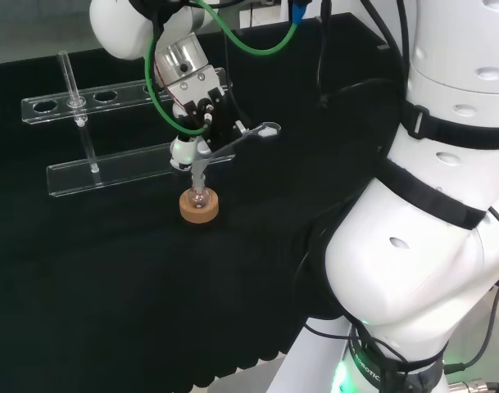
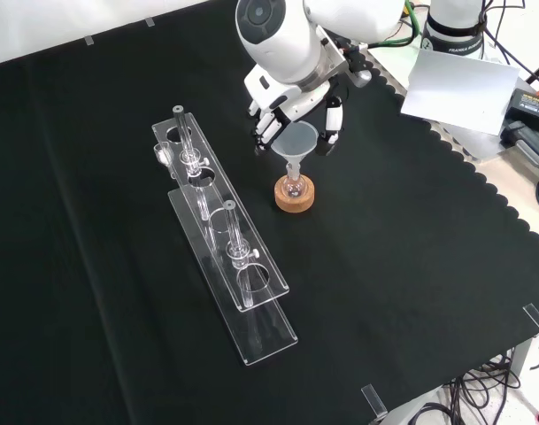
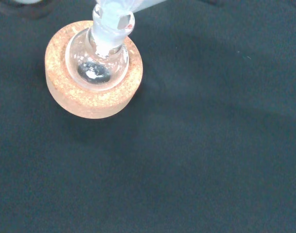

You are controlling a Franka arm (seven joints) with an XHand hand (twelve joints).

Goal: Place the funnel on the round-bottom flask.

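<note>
Cork stand point(image 3: 92, 94) | flask point(image 3: 96, 65) seated | front: funnel point(image 2: 296, 142) in neck

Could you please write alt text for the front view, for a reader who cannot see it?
The robot hand holds a clear funnel with its stem at the neck of a round-bottom flask on a cork ring. A clear rack lies to the left on black cloth.
</note>
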